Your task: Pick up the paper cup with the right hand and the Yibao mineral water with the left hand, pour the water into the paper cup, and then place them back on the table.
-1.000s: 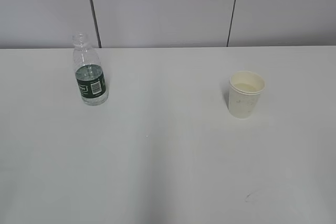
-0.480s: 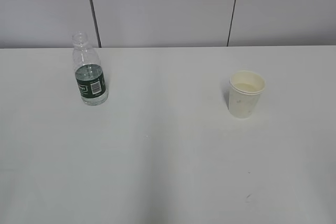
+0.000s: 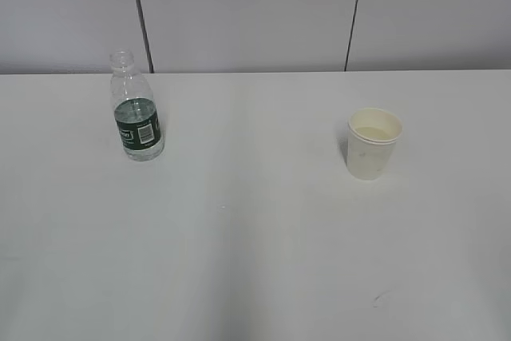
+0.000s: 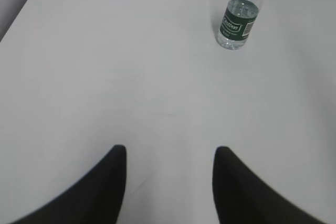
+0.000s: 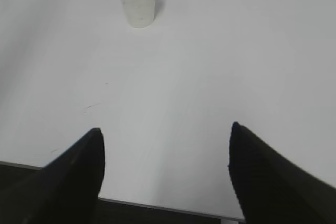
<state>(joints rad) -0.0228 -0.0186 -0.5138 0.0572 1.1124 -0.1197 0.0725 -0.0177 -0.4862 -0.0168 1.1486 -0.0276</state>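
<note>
Both the left end effector (image 4: 169,153) and right end effector (image 5: 166,132) gape wide, empty above the desk (image 3: 255,229), while the Yibao mineral water (image 3: 138,109) and paper cup (image 3: 373,143) stand upright.

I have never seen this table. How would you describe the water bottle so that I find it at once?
Look at the wide white table in the exterior view and go to its far left part, near the grey wall. There stands the Yibao mineral water, upright and alone, far from the paper cup on the right. It is the taller, clear one: dark green label, no cap.
</note>
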